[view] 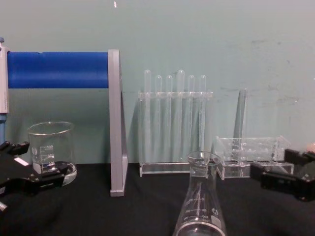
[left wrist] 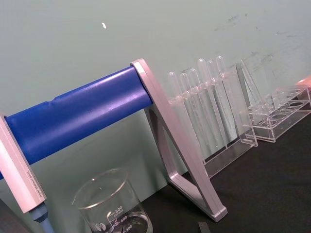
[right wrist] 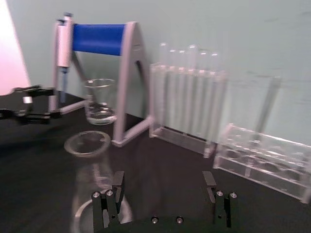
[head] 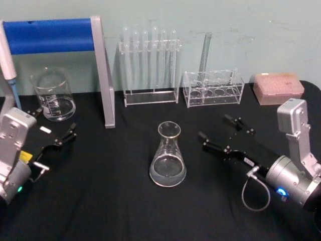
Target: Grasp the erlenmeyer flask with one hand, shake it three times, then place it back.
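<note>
The right gripper point(head: 216, 129) has its fingers spread wide, ready to go around the erlenmeyer flask point(head: 168, 155). The flask stands upright mid-table point(head: 125, 211), near the gripper but not touching. The left gripper point(head: 52, 125) sits by the beaker point(head: 52, 95), fingers apart.

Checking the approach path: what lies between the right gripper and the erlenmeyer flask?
Nothing: the head view shows bare black tabletop between the open right gripper and the erlenmeyer flask.
</note>
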Robot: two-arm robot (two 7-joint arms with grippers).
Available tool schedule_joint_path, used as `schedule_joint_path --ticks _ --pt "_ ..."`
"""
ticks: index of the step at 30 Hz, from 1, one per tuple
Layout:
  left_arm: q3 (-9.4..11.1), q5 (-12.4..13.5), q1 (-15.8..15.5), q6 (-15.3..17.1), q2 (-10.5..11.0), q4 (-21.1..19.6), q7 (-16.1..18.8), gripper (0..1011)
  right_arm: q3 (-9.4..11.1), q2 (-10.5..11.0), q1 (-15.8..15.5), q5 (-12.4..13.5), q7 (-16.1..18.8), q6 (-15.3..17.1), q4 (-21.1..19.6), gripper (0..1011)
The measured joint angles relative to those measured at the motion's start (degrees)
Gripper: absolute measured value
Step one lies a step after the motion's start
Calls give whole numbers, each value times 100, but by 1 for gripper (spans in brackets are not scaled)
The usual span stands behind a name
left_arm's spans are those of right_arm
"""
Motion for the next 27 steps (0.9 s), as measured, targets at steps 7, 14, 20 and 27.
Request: schedule_joint_path --ticks 7,14,20,27 --pt "0 0 0 0 0 0 0 1001 -79 -54 -54 40 340 107 -113 1000" --pt "0 0 0 0 0 0 0 1001 -114 -115 -75 36 615 185 -144 1000" --pt "0 0 0 0 0 0 0 1001 -138 -201 -33 -55 723 207 -89 1000" --pt "0 0 0 0 0 0 0 1001 -220 -378 121 -310 797 176 99 1000"
